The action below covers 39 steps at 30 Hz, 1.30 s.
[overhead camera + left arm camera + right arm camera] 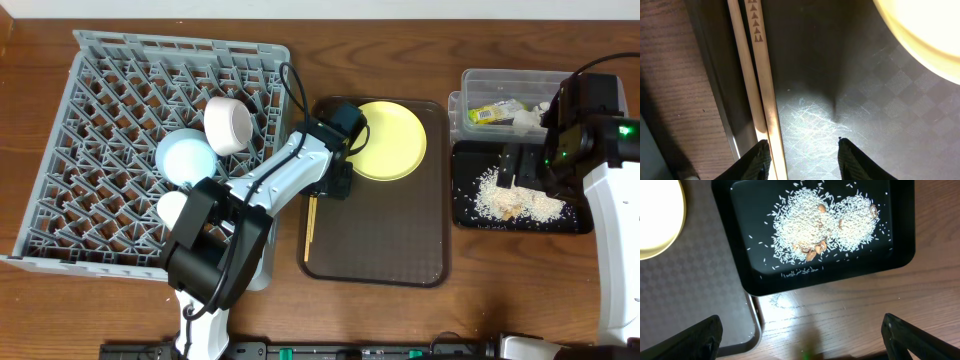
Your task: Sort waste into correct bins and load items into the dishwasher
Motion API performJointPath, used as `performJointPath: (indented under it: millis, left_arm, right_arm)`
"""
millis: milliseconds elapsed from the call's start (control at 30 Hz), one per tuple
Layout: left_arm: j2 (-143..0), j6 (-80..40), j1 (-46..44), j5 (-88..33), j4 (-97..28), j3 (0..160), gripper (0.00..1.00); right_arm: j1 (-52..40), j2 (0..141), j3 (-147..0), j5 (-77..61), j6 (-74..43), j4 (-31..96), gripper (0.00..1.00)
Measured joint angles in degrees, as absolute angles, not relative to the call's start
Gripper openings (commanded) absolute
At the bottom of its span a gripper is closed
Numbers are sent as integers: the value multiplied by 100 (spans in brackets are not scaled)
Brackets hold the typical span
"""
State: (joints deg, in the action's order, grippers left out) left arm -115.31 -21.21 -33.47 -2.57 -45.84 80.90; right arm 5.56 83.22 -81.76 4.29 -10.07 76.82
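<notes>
The left fingers (756,161) are seen spread apart with nothing between them, hanging low over the brown serving tray (855,105). The wooden chopsticks (766,85) lie right at the left-hand fingertip, side by side and touching, along the tray's raised edge next to the desk (675,90). They are judged light, stiff and thin, and liable to roll or split apart when pinched. A hold across both, near the middle, is favoured, though the rim close beside them leaves little room for one fingertip. The yellow plate (925,35) rests further in on the same tray, apart from the sticks. Beyond, the grey dish rack (110,130) is already occupied by a light blue bowl (186,157), a white bowl (228,123) and a cream cup (175,208). Farthest off, the right fingers (690,340) are wide open and empty above the black tray (897,235) of rice (810,225).
</notes>
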Motion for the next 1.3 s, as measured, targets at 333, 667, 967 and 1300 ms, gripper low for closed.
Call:
performJointPath:
  millis: [333, 667, 967, 1300]
  left_arm:
    - [-11537, -2121, -3347, -255, -4456, 7950, 45]
    - [-11577, -2121, -3354, -307, -4283, 7743, 44]
    - [-11577, -2121, -3400, -543, -4300, 7741, 8]
    - [-11574, -2163, -3463, -596, -4351, 7747, 6]
  right_arm:
    - [556, 8322, -8176, 429, -1004, 7690, 99]
    - [556, 8322, -8176, 429, -1004, 7693, 100]
    - [556, 8322, -8176, 429, -1007, 7699, 99]
    - [556, 8322, -8176, 429, -1004, 7745, 99]
